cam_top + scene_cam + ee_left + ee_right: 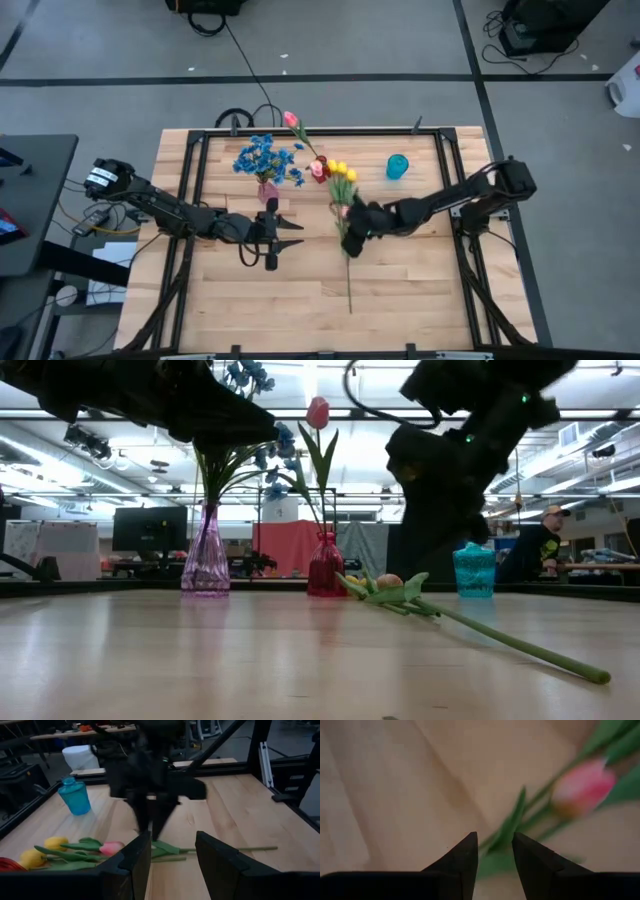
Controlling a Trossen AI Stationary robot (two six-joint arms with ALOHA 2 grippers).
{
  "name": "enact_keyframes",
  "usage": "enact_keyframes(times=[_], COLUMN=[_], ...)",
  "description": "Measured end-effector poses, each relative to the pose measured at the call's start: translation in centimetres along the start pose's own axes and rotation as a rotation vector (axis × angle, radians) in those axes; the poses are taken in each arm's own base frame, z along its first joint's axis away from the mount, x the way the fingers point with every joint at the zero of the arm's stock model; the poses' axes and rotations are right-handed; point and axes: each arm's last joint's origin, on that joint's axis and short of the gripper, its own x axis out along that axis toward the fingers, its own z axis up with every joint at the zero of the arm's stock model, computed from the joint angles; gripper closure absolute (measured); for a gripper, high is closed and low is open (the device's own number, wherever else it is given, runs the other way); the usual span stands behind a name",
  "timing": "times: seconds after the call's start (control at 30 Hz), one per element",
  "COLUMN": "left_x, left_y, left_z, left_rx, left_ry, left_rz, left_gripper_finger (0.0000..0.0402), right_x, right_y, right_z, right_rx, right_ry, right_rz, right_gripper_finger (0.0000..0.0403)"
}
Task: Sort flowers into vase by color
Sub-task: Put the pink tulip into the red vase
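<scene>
1. Reaching down near the middle of the table (420, 290), the right gripper (350, 243) has its fingers parted around the stem and leaves of a pink tulip (582, 787) lying flat on the wood; the wrist view shows the green between the two fingertips, not yet clamped.
2. The tulip's long stem (520, 645) runs from the bloom toward the table's near edge, and the flower rests on the boards in the low view.
3. Just beyond it, yellow tulips (342, 172) lie on the table beside the red vase (320, 170), their heads near that vase.
4. One pink tulip (291, 120) already stands in the red vase, leaning toward the far edge.
5. The blue flowers (265, 158) stand in the clear pink vase (206, 565), which is left of the red vase, toward the far edge.
6. A blue vase (397, 166) stands empty toward the far right of the table.
7. The left gripper (285, 233) hovers left of centre, fingers apart and holding nothing, pointed toward the right gripper.
8. A person (535, 550) sits in the room behind the table.
</scene>
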Motion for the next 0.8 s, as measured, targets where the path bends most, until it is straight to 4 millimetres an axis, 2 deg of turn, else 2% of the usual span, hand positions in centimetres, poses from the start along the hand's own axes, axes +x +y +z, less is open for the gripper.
enact_keyframes(times=[0.17,0.33,0.6,0.8], left_x=[0.0,0.0,0.0,0.0], left_y=[0.0,0.0,0.0,0.0], left_z=[0.0,0.0,-0.1,-0.3], left_rx=[0.013,0.075,0.109,0.116], left_ry=[0.001,0.003,0.012,0.029], left_rz=[0.000,0.001,0.001,0.000], left_gripper_finger=[0.0238,0.0239,0.0238,0.0238], right_x=[0.3,1.1,3.1,3.5], right_y=[2.7,4.9,5.8,5.9], right_z=[-0.7,-0.7,-0.8,-0.7], right_rx=[-0.002,0.017,0.044,0.055], right_ry=[0.150,0.250,0.350,0.330], right_rz=[-0.114,-0.114,-0.150,-0.174], right_gripper_finger=[0.0272,0.0273,0.0273,0.0273])
